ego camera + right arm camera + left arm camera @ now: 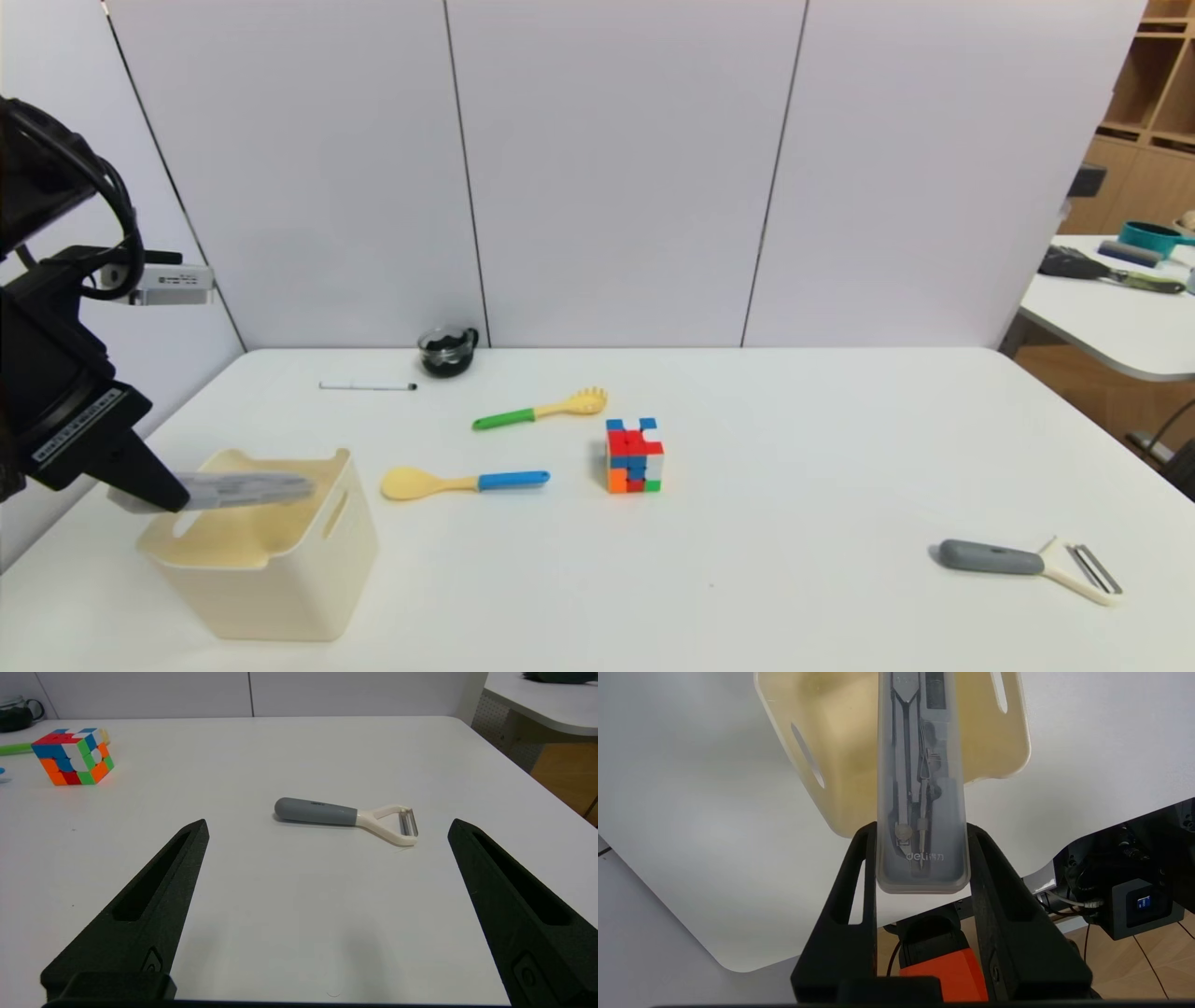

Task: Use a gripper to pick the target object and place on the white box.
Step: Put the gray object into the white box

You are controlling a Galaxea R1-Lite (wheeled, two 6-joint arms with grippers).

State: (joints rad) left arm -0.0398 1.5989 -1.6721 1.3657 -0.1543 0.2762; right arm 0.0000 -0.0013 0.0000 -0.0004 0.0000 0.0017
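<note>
The target object [247,489] is a flat grey translucent case with a drawing compass inside. It hangs level over the open top of the white box [280,579], a cream bin with slot handles at the table's front left. My left gripper [154,495] is shut on the case's near end. In the left wrist view the case [920,765] runs out from between the black fingers [859,868] of the left gripper [922,830], above the box's hollow [831,732]. My right gripper [328,823] stands open, low over the table at the right, with nothing between its fingers.
A grey-handled peeler [994,557] lies front right, just ahead of the right gripper. Mid-table are a colour cube [634,455], a blue-handled yellow spoon [462,483] and a green-handled pasta fork [541,409]. A pen [367,385] and a glass pot [448,351] sit at the back.
</note>
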